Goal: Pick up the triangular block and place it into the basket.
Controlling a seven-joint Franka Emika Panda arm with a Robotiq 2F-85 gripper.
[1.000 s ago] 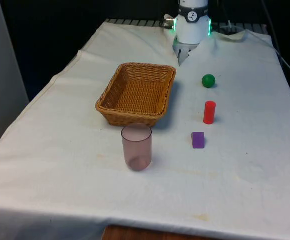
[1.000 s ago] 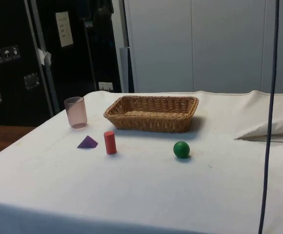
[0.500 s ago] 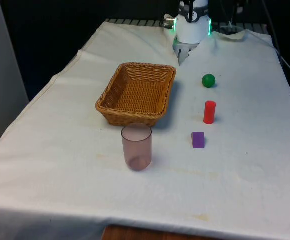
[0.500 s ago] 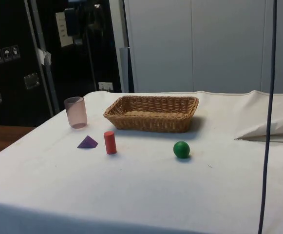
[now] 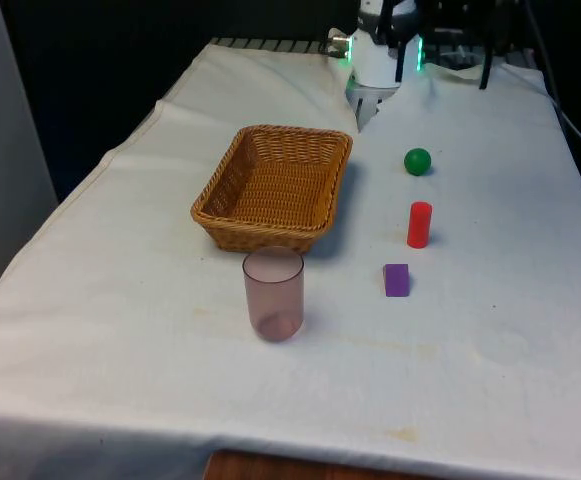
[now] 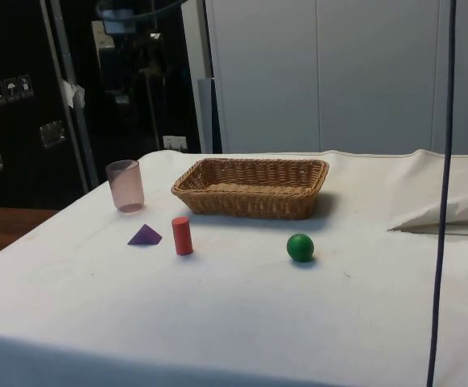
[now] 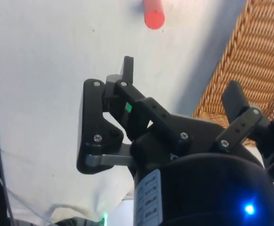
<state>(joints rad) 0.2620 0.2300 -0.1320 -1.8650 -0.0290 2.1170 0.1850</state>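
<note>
- Five things stand on the white-clothed desk (image 5: 120, 300): a wicker basket (image 5: 276, 186), a translucent pink cup (image 5: 273, 293), a green ball (image 5: 417, 161), a red cylinder (image 5: 419, 224) and the purple triangular block (image 5: 396, 279)
- The three small pieces run in a line down the front view's right, well apart from one another, which leaves room to reach each alone; the triangular block is the nearest of them, lying flat on the cloth just beside the cylinder
- In the wrist view the end effector (image 7: 179, 92) hangs released, fingers spread with nothing between them, above bare cloth by the basket's rim; the cylinder lies ahead of it
- Judging by this, the reach toward the block has just begun; the basket is empty and open-topped, near enough for a short carry
</note>
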